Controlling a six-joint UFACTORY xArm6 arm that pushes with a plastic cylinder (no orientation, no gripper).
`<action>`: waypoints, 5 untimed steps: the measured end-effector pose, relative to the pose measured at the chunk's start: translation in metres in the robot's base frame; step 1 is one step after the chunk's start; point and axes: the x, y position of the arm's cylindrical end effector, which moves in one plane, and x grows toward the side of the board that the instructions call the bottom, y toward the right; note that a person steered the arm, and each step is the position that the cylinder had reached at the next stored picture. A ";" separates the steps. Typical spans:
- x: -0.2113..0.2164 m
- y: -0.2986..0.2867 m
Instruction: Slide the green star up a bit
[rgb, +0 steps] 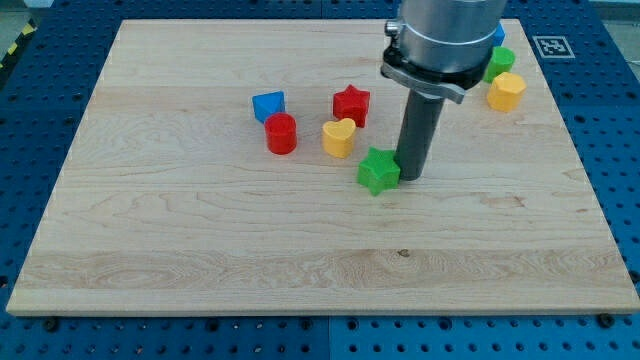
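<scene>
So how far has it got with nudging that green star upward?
Done: my tip has reached the green star and sits right against its right side. In hand: lining up the push. Left: the slide itself; my tip is beside the star, not below it, and the yellow heart lies just up-left.

Bright, even overhead light fills the scene. The pale wooden table (200, 230) shows no glare and only short, soft shadows beside the small coloured blocks. Focus is sharp throughout, with no visible blur or edge distortion.
</scene>
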 end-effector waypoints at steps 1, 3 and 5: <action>0.009 -0.016; 0.010 -0.024; 0.026 0.007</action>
